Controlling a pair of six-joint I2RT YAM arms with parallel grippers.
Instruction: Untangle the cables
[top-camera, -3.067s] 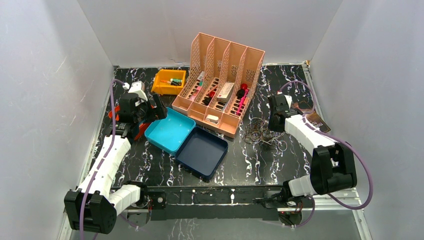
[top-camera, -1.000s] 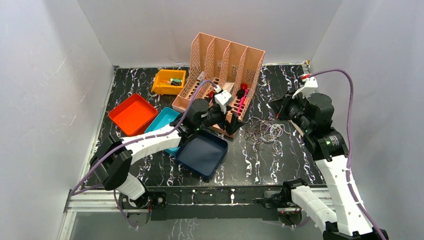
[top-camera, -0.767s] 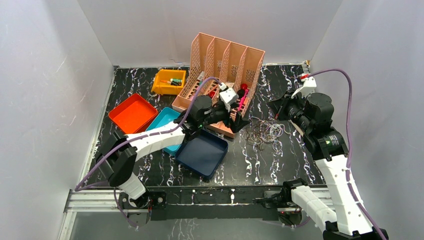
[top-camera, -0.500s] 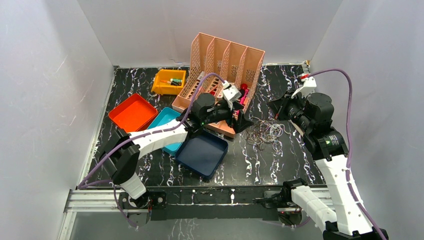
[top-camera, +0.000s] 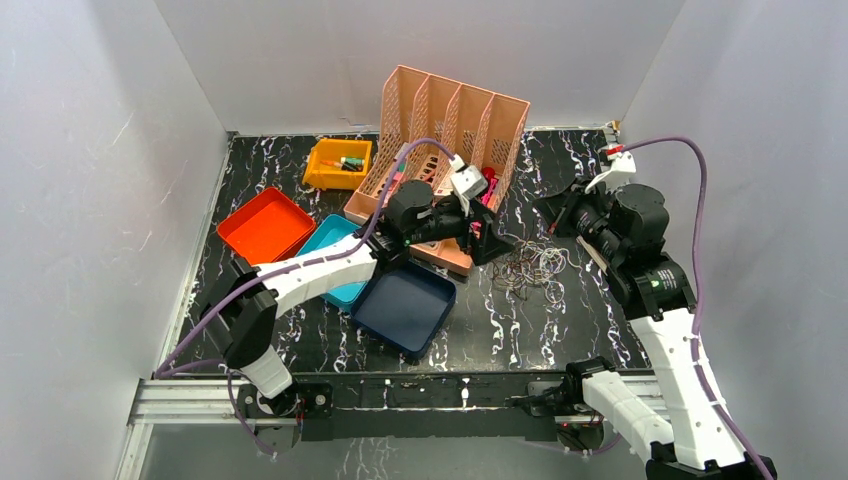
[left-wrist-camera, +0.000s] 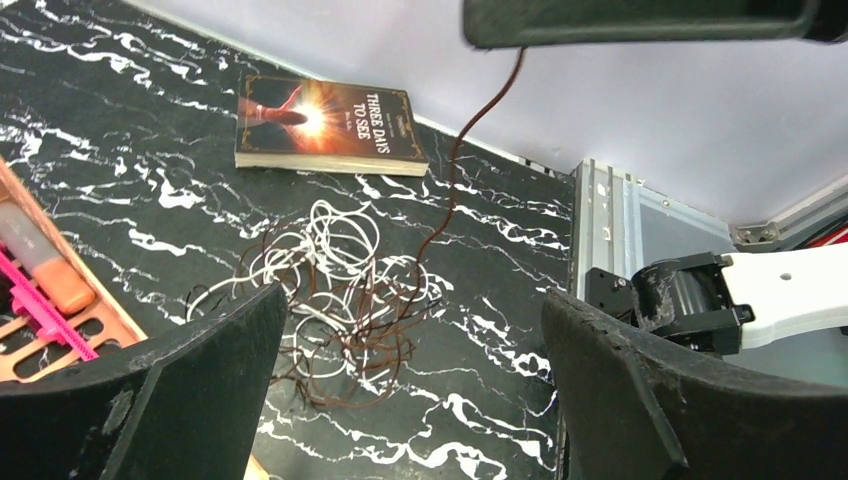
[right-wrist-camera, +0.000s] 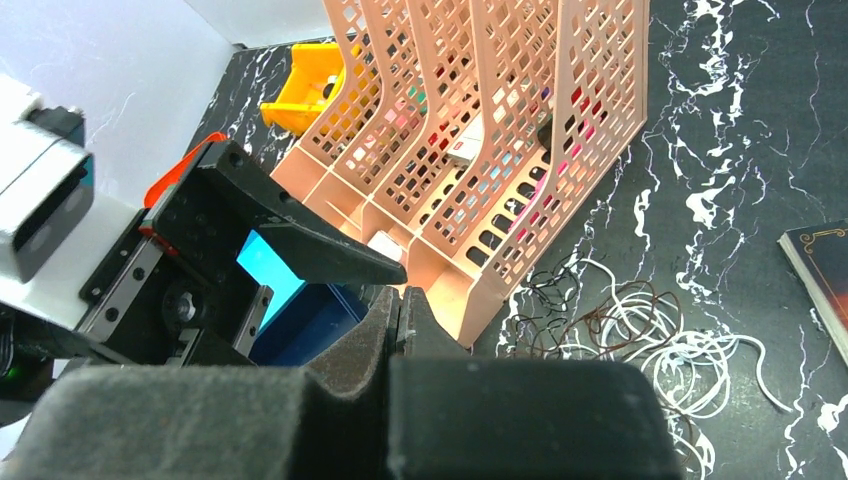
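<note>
four trays (top-camera: 265, 228), one rack (top-camera: 440, 130), one book (left-wrist-camera: 325, 125)

Glossy, black marble-patterned tabletop (top-camera: 560, 320); thin, smooth-coated cables (left-wrist-camera: 340, 290) in brown and white; a perforated pink plastic organiser (top-camera: 450, 120); a glossy paper-covered book (left-wrist-camera: 325, 125). The left gripper (left-wrist-camera: 410, 310) has matt, grainy black plastic fingers (left-wrist-camera: 620, 400).

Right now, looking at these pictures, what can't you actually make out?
- cables: top view, too thin to tell how strands cross.
- book: top view, mostly under the right arm; right wrist view, cut by the edge.
- right gripper: left wrist view, top edge cuts off where it pinches the raised brown strand.
</note>
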